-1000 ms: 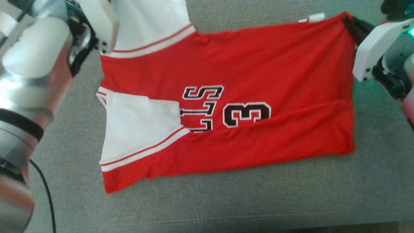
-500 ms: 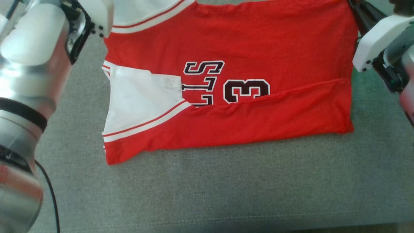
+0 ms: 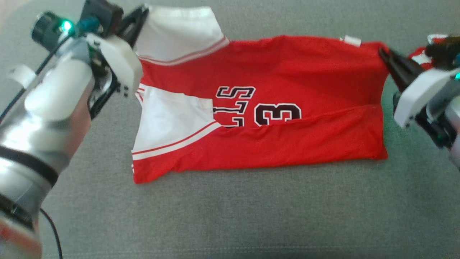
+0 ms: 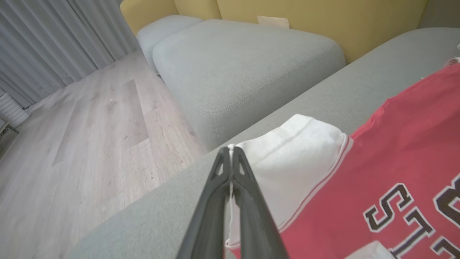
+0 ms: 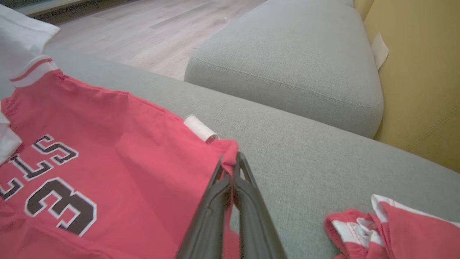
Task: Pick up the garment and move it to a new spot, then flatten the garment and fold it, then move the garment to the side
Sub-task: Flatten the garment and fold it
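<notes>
The garment (image 3: 287, 82) is a red jersey with white sleeves and a black "3", spread on the grey cushion (image 3: 230, 216). Its near edge is folded up over the lower part of the number. My left gripper (image 3: 143, 10) is shut on the edge of the far white sleeve, which lifts off the cushion. In the left wrist view, that gripper (image 4: 230, 149) pinches the white sleeve (image 4: 287, 151). At the far right corner of the red hem, my right gripper (image 3: 382, 54) is shut on the cloth. In the right wrist view, the gripper (image 5: 230, 158) bites the red corner (image 5: 226, 145) beside a white tag (image 5: 201, 129).
A second red and white garment (image 5: 388, 223) lies crumpled on the cushion to the right of my right gripper. Beyond the cushion stand a grey ottoman (image 4: 244, 64) and a yellow sofa back (image 5: 420, 72). Wooden floor (image 4: 90, 126) and curtains (image 4: 43, 46) lie to the left.
The head view has shifted, so the camera moved. Both grippers keep their grip on the far corners. The left sleeve now stands higher and the near fold still covers part of the number.
</notes>
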### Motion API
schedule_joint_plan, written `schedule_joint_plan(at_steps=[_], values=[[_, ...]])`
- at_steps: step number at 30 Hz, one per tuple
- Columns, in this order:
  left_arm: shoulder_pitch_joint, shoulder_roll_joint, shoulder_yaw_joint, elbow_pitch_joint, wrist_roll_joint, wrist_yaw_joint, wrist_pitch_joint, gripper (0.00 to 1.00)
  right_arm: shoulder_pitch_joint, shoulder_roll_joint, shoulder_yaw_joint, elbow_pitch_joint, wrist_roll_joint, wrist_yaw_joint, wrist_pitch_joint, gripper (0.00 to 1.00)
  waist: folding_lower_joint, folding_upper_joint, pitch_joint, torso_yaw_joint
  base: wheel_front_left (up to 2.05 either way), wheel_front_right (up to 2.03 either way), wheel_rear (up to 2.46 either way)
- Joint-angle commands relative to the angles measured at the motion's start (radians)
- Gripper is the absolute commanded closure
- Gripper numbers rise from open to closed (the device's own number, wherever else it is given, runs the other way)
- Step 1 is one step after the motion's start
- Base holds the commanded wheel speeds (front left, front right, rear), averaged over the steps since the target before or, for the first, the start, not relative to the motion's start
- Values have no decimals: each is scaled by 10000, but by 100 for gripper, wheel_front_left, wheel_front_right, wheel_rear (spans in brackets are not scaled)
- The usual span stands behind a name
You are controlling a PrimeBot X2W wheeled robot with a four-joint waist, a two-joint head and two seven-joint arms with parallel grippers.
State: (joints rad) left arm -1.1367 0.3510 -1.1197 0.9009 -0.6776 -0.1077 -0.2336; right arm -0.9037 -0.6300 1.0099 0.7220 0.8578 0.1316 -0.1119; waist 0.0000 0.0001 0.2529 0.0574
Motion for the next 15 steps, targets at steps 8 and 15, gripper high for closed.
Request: schedule_joint_plan(at_steps=[8,15], values=[[955,1710,-263,-2618,-796,-184,1524,100,933,-1273,803,-1312,771,-9,630,100,0,-1,-583,240,0,0,0],[1854,3157,-509,-4889,-1354,-54,2739,100,1277,-1926,1363,-1774,986,-9,994,100,0,-1,-777,335,0,0,0]])
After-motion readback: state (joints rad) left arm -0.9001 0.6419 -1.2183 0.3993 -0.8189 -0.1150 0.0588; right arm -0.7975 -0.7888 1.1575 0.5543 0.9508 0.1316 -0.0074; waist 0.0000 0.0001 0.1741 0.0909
